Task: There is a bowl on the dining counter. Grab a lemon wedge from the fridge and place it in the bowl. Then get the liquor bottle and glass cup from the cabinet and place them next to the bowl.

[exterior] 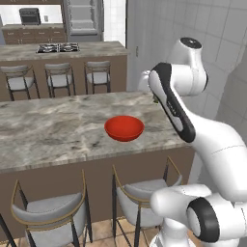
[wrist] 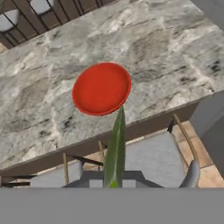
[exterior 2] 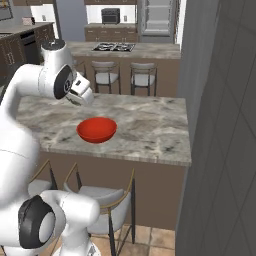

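The bright red bowl (exterior: 124, 128) (exterior 2: 97, 129) (wrist: 101, 88) stands empty on the veined marble dining counter (exterior: 48, 130) (exterior 2: 150, 130) (wrist: 175, 52), near its front edge. My gripper (wrist: 114, 180) (exterior 2: 89, 100) hovers above the counter, a little off to one side of the bowl. It is shut on the lemon wedge (wrist: 116, 148), a thin green sliver that sticks out from between the fingers. In the hand view the wedge's tip reaches the bowl's near rim. In the left base view my forearm hides most of the hand.
Grey-cushioned stools (exterior: 48, 217) (exterior: 144, 198) (exterior 2: 107, 200) stand under the counter's front edge. Behind it is a second marble top with a black hob (exterior: 58, 48) and more stools. The fridge (exterior: 83, 19) (exterior 2: 157, 17) stands at the far back. A tiled wall (exterior 2: 220, 125) runs close on the right.
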{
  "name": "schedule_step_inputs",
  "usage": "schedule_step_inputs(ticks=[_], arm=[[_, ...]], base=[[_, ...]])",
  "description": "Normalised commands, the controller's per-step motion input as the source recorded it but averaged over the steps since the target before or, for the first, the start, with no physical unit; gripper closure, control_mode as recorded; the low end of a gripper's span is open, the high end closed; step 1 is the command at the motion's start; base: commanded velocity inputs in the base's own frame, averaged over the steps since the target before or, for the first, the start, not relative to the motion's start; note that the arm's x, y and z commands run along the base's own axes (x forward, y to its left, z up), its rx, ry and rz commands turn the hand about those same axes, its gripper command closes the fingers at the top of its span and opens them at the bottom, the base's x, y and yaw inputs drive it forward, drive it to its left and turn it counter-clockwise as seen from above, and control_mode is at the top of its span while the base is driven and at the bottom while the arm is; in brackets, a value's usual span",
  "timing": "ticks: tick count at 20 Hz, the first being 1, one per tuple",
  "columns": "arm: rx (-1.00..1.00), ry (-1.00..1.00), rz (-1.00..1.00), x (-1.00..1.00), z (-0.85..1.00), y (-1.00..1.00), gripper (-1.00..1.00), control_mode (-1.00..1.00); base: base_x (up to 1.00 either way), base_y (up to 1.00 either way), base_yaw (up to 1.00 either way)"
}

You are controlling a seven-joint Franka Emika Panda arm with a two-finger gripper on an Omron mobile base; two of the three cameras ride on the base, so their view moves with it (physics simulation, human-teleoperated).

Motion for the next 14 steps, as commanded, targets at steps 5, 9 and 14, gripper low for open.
schedule_step_inputs(ticks=[5, 9, 14], arm=[[-0.01, 0.35, 0.09, 0.18, -0.43, 0.13, 1.0, -1.0], [0.0, 0.18, 0.03, 0.27, -0.24, 0.09, 1.0, -1.0], [-0.01, 0.07, 0.03, 0.28, -0.27, 0.02, 1.0, -1.0]], base=[[0.0, 0.0, 0.0], [0.0, 0.0, 0.0], [0.0, 0.0, 0.0]])
